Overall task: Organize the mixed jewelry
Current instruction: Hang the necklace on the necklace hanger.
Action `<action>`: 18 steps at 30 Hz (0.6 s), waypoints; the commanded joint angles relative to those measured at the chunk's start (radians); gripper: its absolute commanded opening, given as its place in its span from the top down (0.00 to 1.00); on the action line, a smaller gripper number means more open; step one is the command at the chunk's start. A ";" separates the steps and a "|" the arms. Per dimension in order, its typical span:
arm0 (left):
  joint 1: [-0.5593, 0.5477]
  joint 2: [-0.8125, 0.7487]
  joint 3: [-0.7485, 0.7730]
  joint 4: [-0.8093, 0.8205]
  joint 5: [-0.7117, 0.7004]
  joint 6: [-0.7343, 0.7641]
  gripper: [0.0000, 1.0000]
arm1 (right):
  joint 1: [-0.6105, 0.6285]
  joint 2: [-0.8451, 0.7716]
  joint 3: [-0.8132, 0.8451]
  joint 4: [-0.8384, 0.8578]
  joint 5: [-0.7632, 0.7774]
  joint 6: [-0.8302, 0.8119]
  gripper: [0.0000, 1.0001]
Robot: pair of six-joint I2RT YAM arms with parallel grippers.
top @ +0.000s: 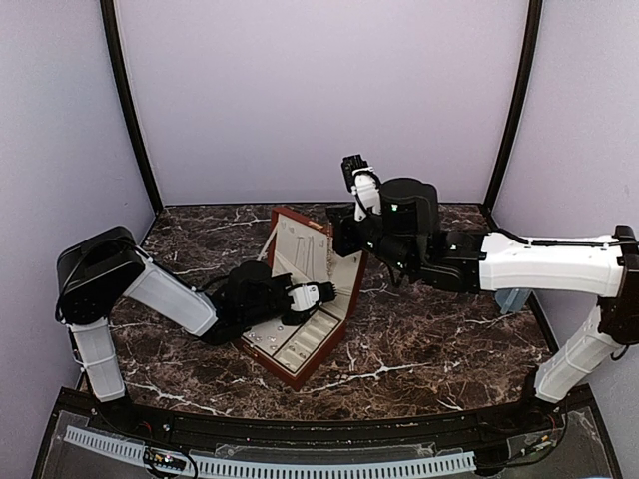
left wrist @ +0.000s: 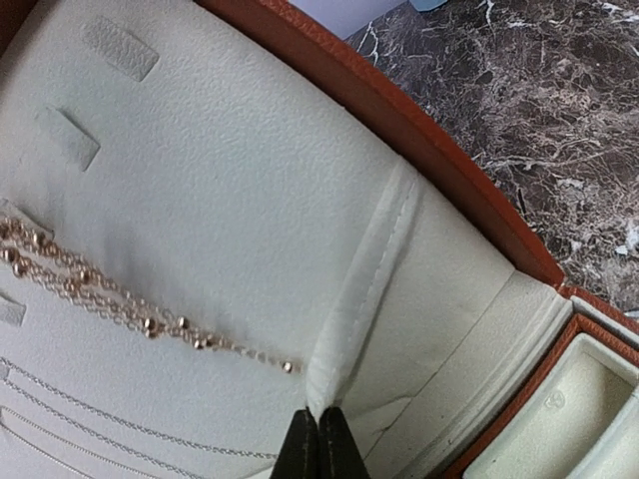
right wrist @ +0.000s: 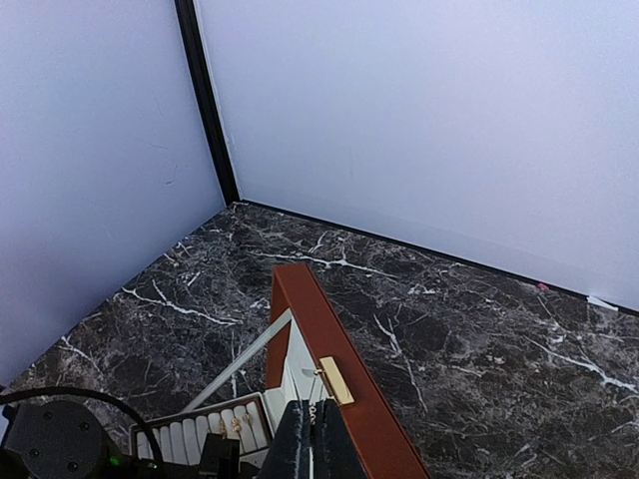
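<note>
The reddish-brown box [top: 300,371] stands open mid-table, its lid upright. My left gripper [top: 321,292] is inside it, shut [left wrist: 320,417] on the lower end of a cream fabric fold [left wrist: 369,269] in the lid lining. A gold beaded chain [left wrist: 110,297] and thin silver chains [left wrist: 110,421] lie across the lining to the left of it. My right gripper [top: 339,244] is at the lid's top edge [right wrist: 324,324]; its fingers are closed [right wrist: 312,424] around a thin chain beside the gold clasp [right wrist: 335,380]. Small gold studs [right wrist: 238,424] sit in the cream slotted tray [right wrist: 195,437].
Dark marble table [top: 429,339] with lilac walls on three sides. A pale blue object [top: 511,299] shows behind my right forearm. A ribbon stay [right wrist: 240,361] runs from lid to base. My left arm's black wrist [right wrist: 55,439] is close under the right gripper.
</note>
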 commanded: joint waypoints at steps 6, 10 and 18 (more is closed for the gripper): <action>-0.016 -0.031 -0.055 -0.059 -0.041 0.004 1.00 | -0.002 0.040 0.038 0.022 0.050 -0.023 1.00; -0.017 -0.036 -0.061 -0.051 -0.046 0.003 1.00 | -0.003 0.055 0.037 0.013 0.046 -0.024 1.00; -0.018 -0.038 -0.065 -0.046 -0.057 0.001 1.00 | -0.002 0.084 0.029 -0.012 -0.007 -0.023 1.00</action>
